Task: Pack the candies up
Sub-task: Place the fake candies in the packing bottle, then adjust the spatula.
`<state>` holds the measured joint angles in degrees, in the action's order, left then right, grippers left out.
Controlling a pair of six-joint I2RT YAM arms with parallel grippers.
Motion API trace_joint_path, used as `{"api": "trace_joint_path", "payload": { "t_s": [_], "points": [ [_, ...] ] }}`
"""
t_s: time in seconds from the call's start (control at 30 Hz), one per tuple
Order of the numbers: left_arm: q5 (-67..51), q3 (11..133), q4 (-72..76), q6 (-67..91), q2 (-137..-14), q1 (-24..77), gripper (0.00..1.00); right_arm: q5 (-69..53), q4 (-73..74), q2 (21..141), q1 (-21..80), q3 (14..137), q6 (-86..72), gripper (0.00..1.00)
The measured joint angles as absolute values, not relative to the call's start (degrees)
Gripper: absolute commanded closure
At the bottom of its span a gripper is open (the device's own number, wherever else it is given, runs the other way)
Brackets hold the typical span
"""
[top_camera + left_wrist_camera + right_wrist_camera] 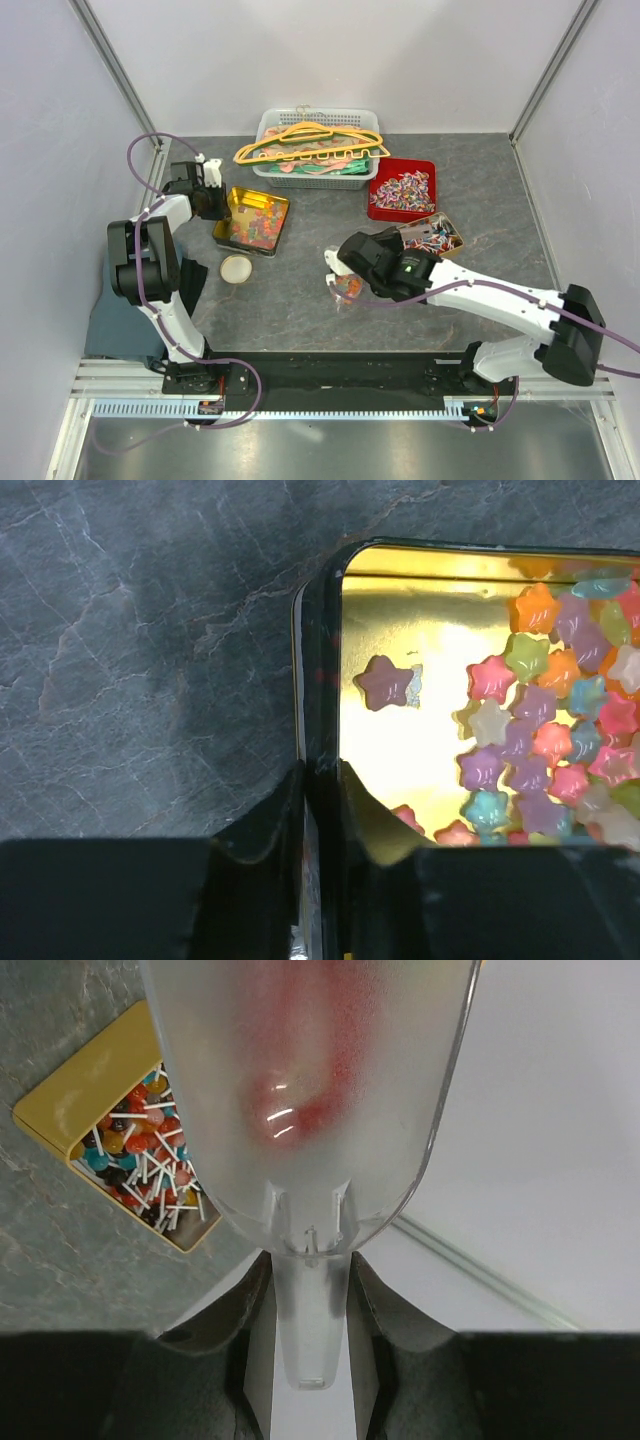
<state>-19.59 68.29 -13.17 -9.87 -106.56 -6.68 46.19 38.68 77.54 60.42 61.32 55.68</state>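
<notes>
2 hands were at work. The right hand (310,1265) gripped a clear scoop (400,1080) by its handle, candies (347,289) inside, mid-worktop (150,630). The left hand (322,775) straddled the left wall of a gold tin (320,660) holding star candies (545,720), far left; I couldn't tell whether it pinched.

The worktop (150,630) looks like matt dark-grey stone, veined and faintly rough. The tin (400,630) is glossy gold metal inside, mirror-smooth, with a dark, shiny rim. The star candies (490,678) are translucent and glossy. The scoop (310,1110) is smooth, frosted, semi-clear plastic.
</notes>
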Motion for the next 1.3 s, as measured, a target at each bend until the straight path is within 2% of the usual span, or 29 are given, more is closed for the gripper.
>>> {"api": "trace_joint_path", "payload": {
  "t_s": [0.07,0.13,0.43,0.63,0.77,0.97,1.3],
  "points": [
    [-20.4,68.3,-13.4,-9.8,-106.5,-6.7,0.45,43.2,38.7,75.7,58.9,61.4,53.3,1.00],
    [-21.6,68.3,-13.5,-9.6,-106.0,-6.7,0.39,40.2,38.6,74.5,57.6,61.4,50.9,1.00],
    [-26.1,68.9,-16.3,-9.1,-100.4,-6.7,0.20,30.5,35.0,73.8,56.3,58.1,41.7,1.00],
    [-38.7,73.0,-22.1,-6.8,-90.6,-5.4,0.17,27.3,33.1,75.5,56.0,58.1,37.6,1.00],
    [-46.6,75.3,-22.9,-5.8,-86.2,0.0,0.17,25.2,32.7,76.7,55.0,60.1,35.5,1.00],
    [-52.2,75.5,-25.1,-5.4,-86.4,9.0,0.18,23.1,31.2,77.1,54.5,61.0,33.4,1.00],
    [-56.3,75.3,-26.6,-5.3,-89.3,12.2,0.19,21.9,30.4,77.1,54.2,61.9,32.7,1.00]
  ]
}}
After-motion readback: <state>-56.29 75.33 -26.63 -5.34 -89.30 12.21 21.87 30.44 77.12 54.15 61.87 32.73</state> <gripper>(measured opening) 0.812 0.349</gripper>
